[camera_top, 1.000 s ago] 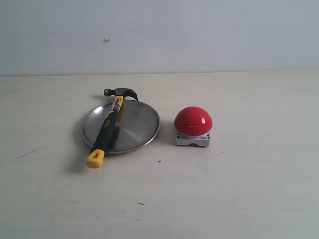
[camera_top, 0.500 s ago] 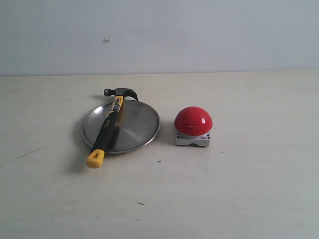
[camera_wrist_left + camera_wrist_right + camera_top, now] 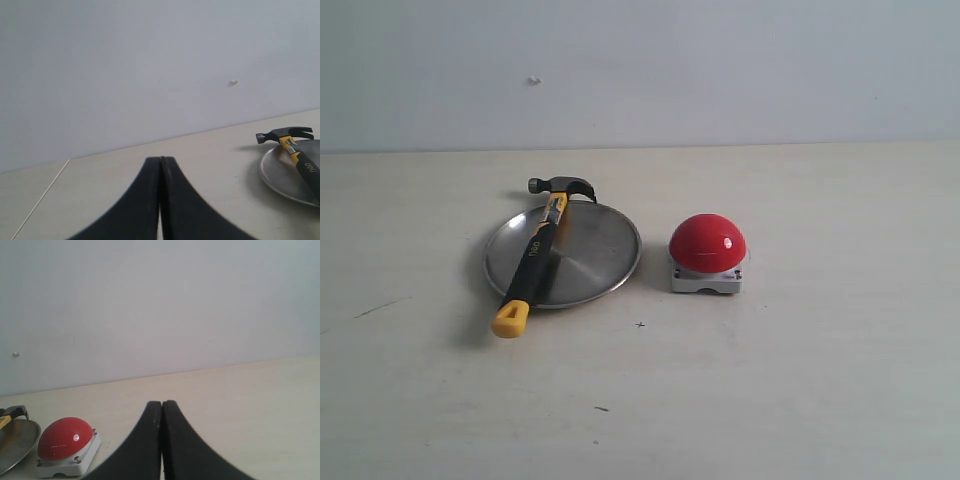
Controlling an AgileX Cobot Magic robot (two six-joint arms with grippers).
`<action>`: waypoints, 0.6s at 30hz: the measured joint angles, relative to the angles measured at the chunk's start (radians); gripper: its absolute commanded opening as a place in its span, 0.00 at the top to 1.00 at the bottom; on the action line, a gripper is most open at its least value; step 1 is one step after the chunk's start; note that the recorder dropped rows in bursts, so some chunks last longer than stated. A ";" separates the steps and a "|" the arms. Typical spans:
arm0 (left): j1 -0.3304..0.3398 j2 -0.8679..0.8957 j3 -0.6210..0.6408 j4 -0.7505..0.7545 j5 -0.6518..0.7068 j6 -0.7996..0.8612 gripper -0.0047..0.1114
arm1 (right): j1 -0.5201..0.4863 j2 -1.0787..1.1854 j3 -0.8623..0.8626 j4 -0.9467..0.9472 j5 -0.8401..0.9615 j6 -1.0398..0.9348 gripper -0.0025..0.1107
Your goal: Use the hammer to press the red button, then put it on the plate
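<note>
The hammer (image 3: 534, 255) lies across the silver plate (image 3: 595, 250). Its dark head (image 3: 560, 185) pokes past the plate's far rim and its yellow looped end (image 3: 511, 319) rests on the table in front. The red button (image 3: 707, 243) on its grey base stands just right of the plate. Neither gripper shows in the exterior view. My left gripper (image 3: 160, 160) is shut on nothing, well off to the side of the hammer (image 3: 296, 152) and plate (image 3: 280, 172). My right gripper (image 3: 161, 404) is shut too, apart from the red button (image 3: 65, 438); the plate's edge (image 3: 17, 447) shows beyond it.
A pale wooden table (image 3: 800, 390) with a few small dark marks runs back to a plain white wall (image 3: 720, 70). A thin seam in the table surface (image 3: 42, 195) shows in the left wrist view.
</note>
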 measured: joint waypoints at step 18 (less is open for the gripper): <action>0.000 0.000 0.000 0.000 0.000 0.000 0.94 | -0.012 0.000 0.000 0.000 0.000 0.000 0.98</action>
